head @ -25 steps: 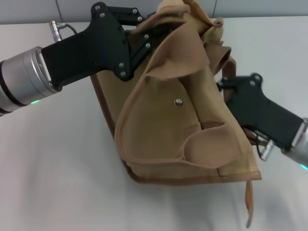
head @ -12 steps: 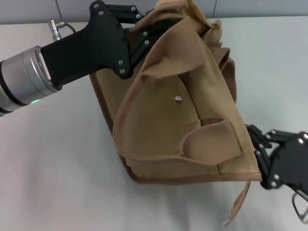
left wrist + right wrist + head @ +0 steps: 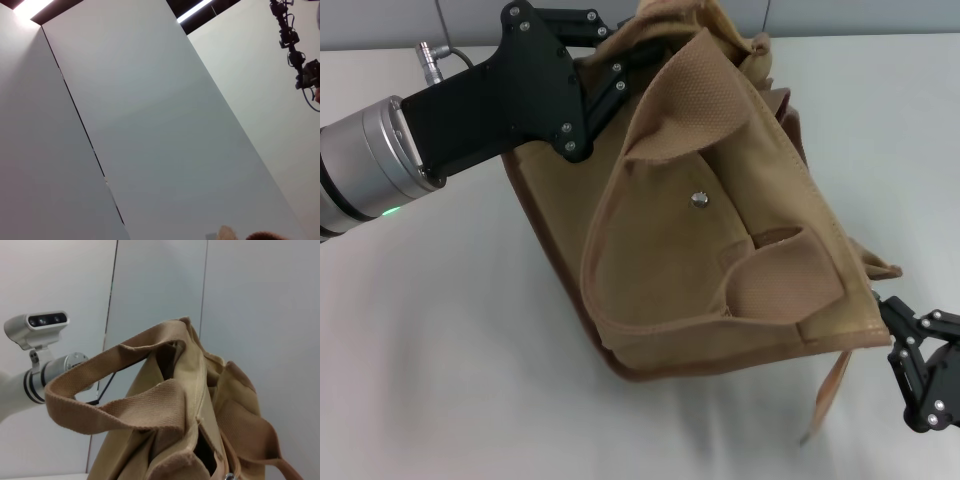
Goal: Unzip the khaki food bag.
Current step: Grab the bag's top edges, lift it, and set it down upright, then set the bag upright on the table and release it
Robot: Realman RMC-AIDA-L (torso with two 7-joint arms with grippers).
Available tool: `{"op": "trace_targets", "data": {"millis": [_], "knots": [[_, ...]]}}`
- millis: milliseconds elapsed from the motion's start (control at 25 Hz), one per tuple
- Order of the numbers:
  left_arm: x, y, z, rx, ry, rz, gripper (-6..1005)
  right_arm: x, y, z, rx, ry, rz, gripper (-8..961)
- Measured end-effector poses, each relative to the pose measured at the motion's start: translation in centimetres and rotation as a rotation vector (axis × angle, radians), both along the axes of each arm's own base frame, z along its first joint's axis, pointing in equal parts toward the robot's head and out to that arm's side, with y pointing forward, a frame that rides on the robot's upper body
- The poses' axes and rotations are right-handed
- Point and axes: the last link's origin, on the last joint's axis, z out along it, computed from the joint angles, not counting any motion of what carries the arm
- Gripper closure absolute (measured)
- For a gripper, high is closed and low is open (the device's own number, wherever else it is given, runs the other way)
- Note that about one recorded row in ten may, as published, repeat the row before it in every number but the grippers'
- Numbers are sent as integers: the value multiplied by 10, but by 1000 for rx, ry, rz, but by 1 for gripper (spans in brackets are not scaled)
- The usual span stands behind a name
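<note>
Nearest you, at the lower right edge of the head view, your right gripper [image 3: 910, 350] sat low on the white table [image 3: 440, 350], its black linkages just beside the bag's near corner; its fingers touched the cloth, but you could not tell from these views whether they were spread or closed. A thin tan strap [image 3: 828, 392] hung down from that corner, right next to the gripper.

The khaki food bag [image 3: 720, 250] stood upright in the middle of the table, its front pocket facing you, the silver snap [image 3: 699, 199] showing and the brown base trim [image 3: 560, 270] running along its left and near sides. One wide loop handle [image 3: 782, 285] curled over the pocket.

Farther back, your left gripper [image 3: 620, 70] reached in from the left to the bag's top edge, its fingers buried in the bunched canvas; they gripped it. Your left wrist camera showed mostly grey wall panels [image 3: 150, 125].
</note>
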Motion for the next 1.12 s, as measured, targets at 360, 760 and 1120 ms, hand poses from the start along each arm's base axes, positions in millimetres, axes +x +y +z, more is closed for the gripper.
{"op": "trace_targets", "data": {"millis": [360, 760, 1120], "knots": [[-1, -2, -3, -13, -26, 19, 923, 2, 0, 15, 124, 84, -68, 900], [-6, -8, -10, -4, -80, 58, 922, 22, 4, 43, 274, 156, -220, 721], [-10, -12, -11, 2, -94, 70, 922, 25, 17, 33, 101, 44, -159, 341]]}}
